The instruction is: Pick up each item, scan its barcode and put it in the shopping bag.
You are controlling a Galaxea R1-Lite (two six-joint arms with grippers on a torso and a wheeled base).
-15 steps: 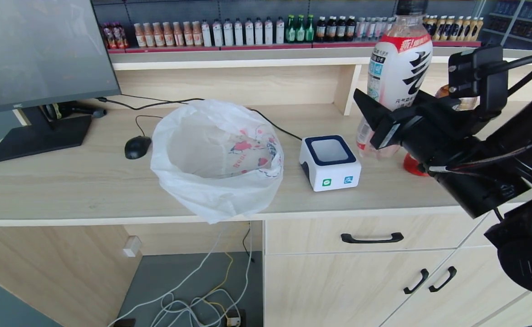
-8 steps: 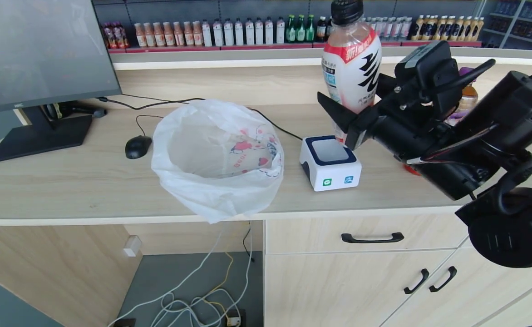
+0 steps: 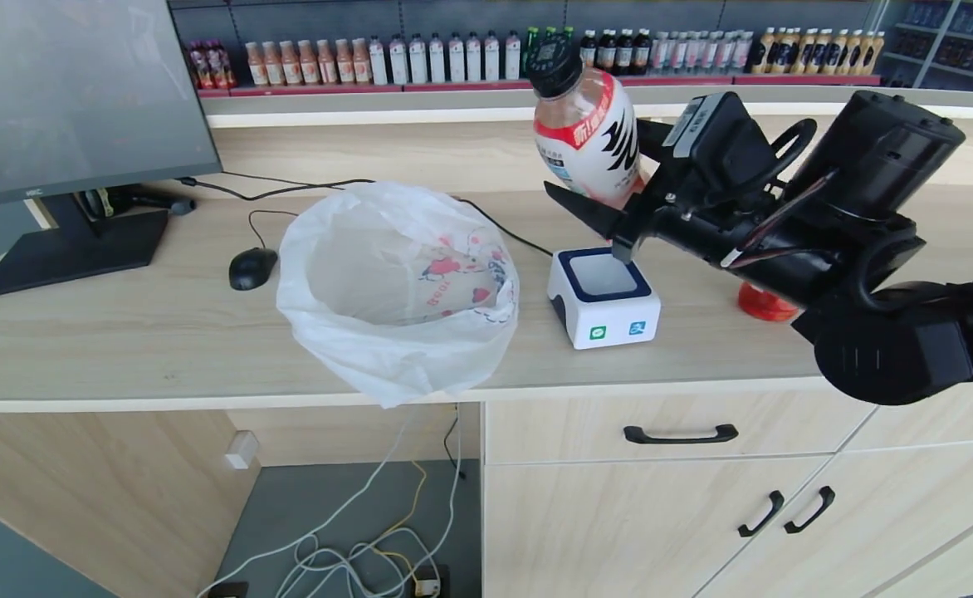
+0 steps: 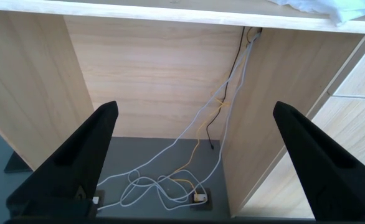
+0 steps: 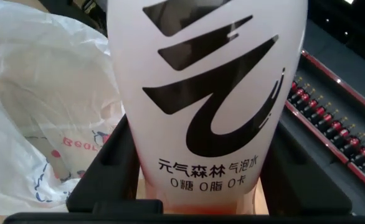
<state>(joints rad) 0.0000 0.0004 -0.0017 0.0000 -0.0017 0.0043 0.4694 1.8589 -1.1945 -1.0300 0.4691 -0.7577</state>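
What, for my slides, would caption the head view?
Right gripper holds a tilted drink bottle aloft near the barcode scanner, beside the open shopping bag.

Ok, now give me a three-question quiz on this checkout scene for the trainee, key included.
1. True or false: the right gripper holds the drink bottle inside the shopping bag.
2. What lies on the counter between the monitor stand and the shopping bag? A) computer mouse B) keyboard C) phone
3. Fill in: the left gripper, low in front of the counter, is ____.

Key
1. False: the drink bottle is tilted in the air by the barcode scanner, clear of the shopping bag.
2. A
3. open
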